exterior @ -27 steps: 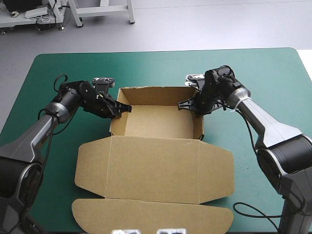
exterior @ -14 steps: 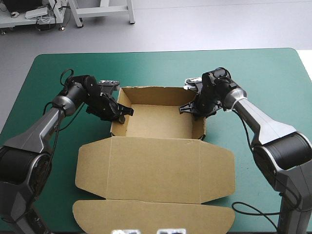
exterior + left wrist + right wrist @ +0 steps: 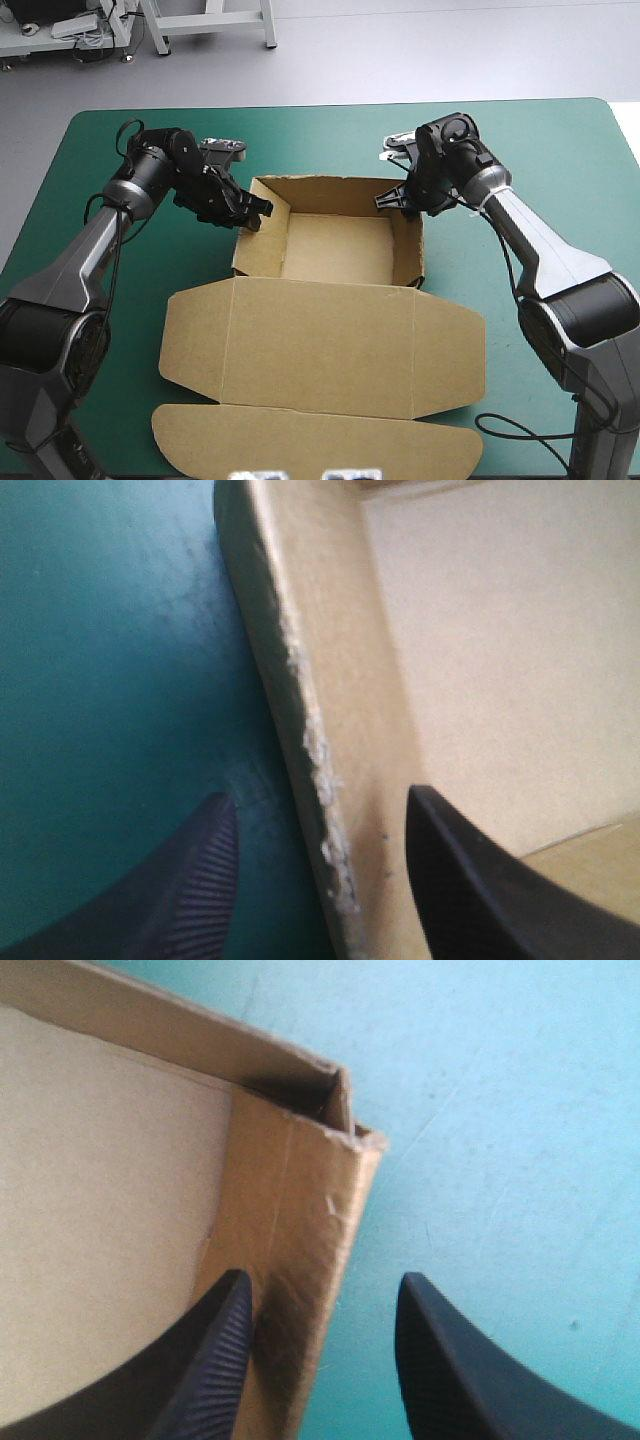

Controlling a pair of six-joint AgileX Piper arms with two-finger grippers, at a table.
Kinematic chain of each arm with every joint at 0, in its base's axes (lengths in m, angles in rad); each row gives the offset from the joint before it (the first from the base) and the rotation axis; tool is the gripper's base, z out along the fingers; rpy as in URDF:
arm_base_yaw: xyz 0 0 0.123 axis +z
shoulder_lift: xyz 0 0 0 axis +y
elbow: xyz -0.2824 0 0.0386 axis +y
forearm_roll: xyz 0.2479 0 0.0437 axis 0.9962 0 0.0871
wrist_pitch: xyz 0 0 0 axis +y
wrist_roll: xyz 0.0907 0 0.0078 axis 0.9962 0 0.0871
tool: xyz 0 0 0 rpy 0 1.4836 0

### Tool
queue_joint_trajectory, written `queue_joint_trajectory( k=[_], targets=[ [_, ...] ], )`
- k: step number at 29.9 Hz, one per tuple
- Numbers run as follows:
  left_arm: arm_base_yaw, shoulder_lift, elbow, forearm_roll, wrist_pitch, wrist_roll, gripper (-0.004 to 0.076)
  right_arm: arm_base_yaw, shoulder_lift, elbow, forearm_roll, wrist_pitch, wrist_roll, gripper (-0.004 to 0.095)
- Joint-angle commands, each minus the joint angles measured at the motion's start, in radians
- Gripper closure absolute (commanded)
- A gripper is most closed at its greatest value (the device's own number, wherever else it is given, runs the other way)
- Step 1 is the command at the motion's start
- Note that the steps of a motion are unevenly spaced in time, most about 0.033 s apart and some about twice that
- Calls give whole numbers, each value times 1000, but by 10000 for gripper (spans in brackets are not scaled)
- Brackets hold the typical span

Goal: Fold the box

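Now the box (image 3: 335,250) stands as an open tray, lid (image 3: 320,345) flat

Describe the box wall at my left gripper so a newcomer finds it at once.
On the teal-green table sits the brown box, an open tray with its lid flat toward the robot. The wall is the tray's raised side on the left, between the open fingers of the left gripper; the wall opposite has the right gripper astride it.
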Motion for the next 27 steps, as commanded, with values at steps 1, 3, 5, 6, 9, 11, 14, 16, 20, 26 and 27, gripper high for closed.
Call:
queue_joint_trajectory(
  k=[1, 3, 5, 6, 9, 11, 14, 16, 20, 26, 27],
  targets=[
    [-3, -46, -96, 17, 30, 3, 349, -5, -70, -74, -30, 20, -8, 484],
    [-3, -46, -139, 29, 65, 3, 349, -5, -75, -102, -30, 20, -8, 484],
    [-2, -46, -193, 31, 111, 3, 349, -5, -90, -129, -26, 20, -14, 484],
    [-2, -46, -218, 31, 113, 3, 349, -5, -96, -141, -26, 20, -15, 484],
    [-2, -60, -277, 20, 113, -11, 351, -5, -130, -166, -26, 20, -15, 484],
    [-2, -78, -309, 15, 113, -13, 377, -5, -159, -174, -34, 20, -18, 484],
    [-2, -120, -336, 19, 113, -15, 470, -5, -207, -174, -63, 20, -47, 484],
    [-2, -160, -345, 29, 113, -12, 557, -5, -239, -174, -87, 20, -55, 485],
    [-2, -248, -348, 80, 111, -7, 707, -5, -296, -174, -95, 20, -7, 485],
    [-2, -406, -346, 122, 111, -7, 733, -5, -329, -174, -81, 20, 46, 489],
    [-2, -430, -346, 122, 111, -7, 733, -5, -329, -174, -64, 20, 50, 490]
  ],
)
